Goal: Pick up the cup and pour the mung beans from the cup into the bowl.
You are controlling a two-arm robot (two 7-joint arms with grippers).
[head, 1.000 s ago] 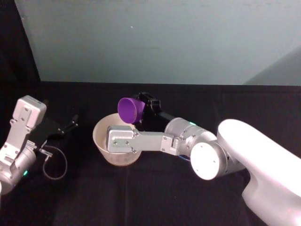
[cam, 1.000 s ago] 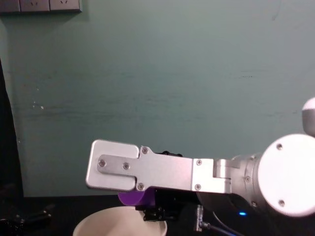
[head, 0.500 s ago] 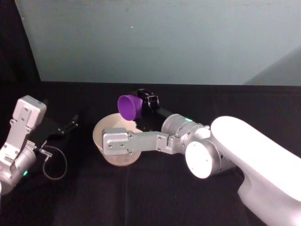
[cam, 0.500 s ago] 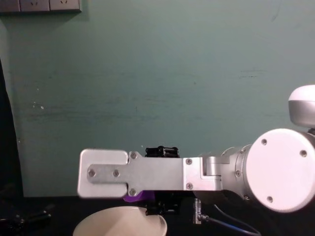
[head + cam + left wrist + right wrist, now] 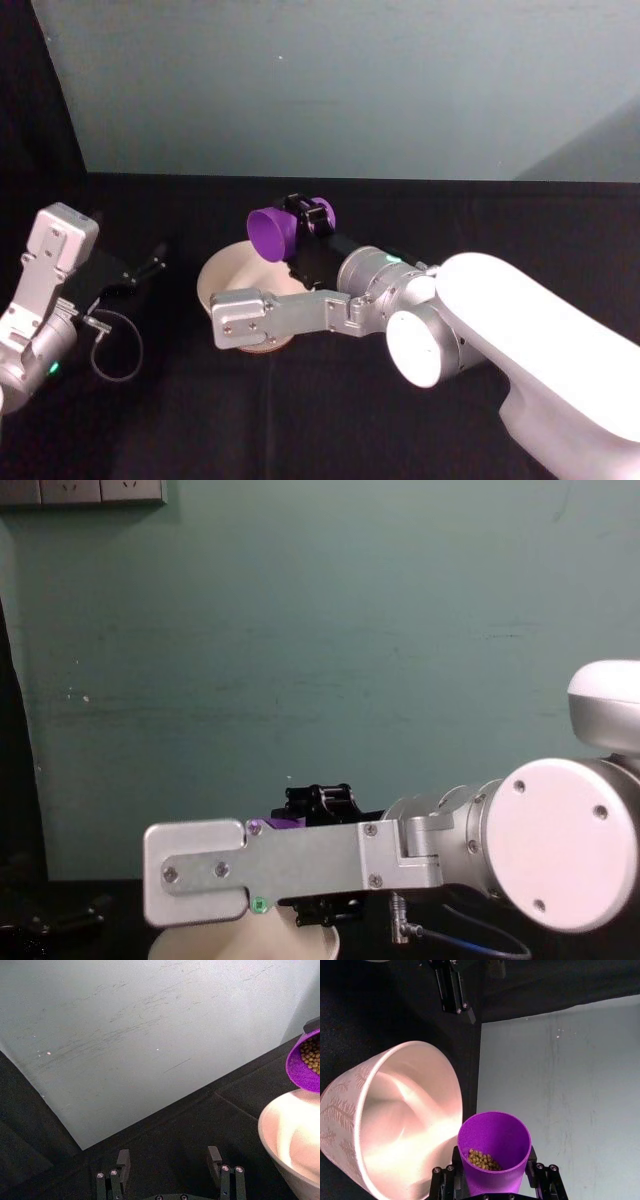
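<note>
Tipping is the step in hand: the cup [image 5: 274, 232] hangs in the air above the far rim of the bowl [image 5: 214, 278], leaning with its mouth turned toward the bowl. In the right wrist view the beans [image 5: 481, 1159] lie heaped in the low side of the cup, short of its lip, and the bowl's inside looks bare, so the pour itself seems not yet begun. The right gripper [image 5: 303, 217] has its jaws closed on the cup's sides near the base, its arm reaching across the front of the bowl. The bowl sits on the black surface [image 5: 300, 420]. The next move probably calls for more roll of the wrist, with the lip kept over the bowl's opening and not beyond the rim, and slowly enough that the beans slide in rather than bounce out. The left gripper [image 5: 150, 266] rests well off to the left, jaws apart and empty.
</note>
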